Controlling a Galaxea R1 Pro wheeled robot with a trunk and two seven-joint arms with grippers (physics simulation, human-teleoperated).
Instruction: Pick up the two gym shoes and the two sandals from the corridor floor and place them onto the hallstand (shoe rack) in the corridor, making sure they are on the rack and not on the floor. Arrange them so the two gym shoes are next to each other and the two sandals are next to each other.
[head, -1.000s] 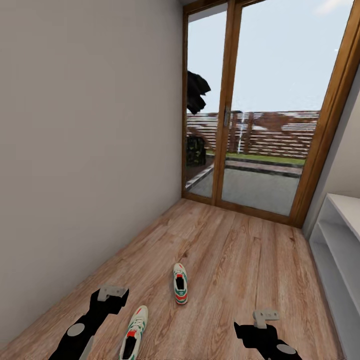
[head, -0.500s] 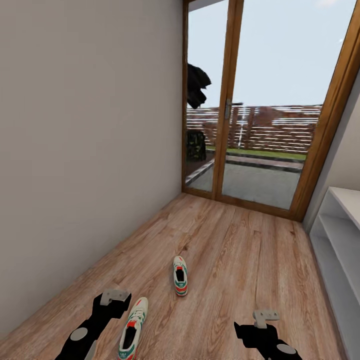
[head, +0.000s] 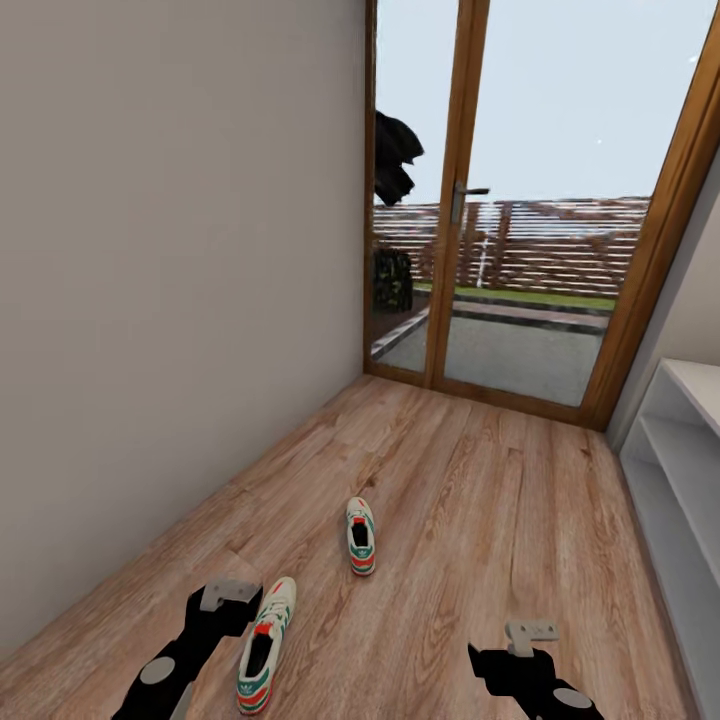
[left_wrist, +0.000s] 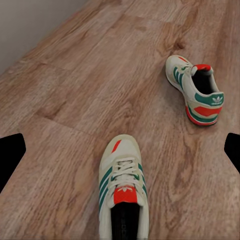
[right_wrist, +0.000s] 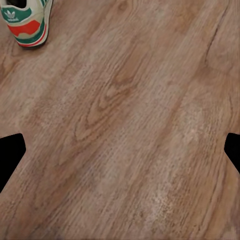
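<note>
- My left pincer (head: 228, 594) hangs spread and empty just beside the nearer gym shoe (head: 263, 646); my right pincer (head: 530, 632) is likewise spread, over bare corridor floor (head: 450, 500).
- I judge this the approach: next, lower onto that shoe.
- The farther gym shoe (left_wrist: 196, 90) shows an Adidas heel logo; the hallstand (head: 680, 470) lines the floor's right edge.

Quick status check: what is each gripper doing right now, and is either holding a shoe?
Left gripper: open, empty, beside the nearer gym shoe.
Right gripper: open, empty, above bare corridor floor.
</note>
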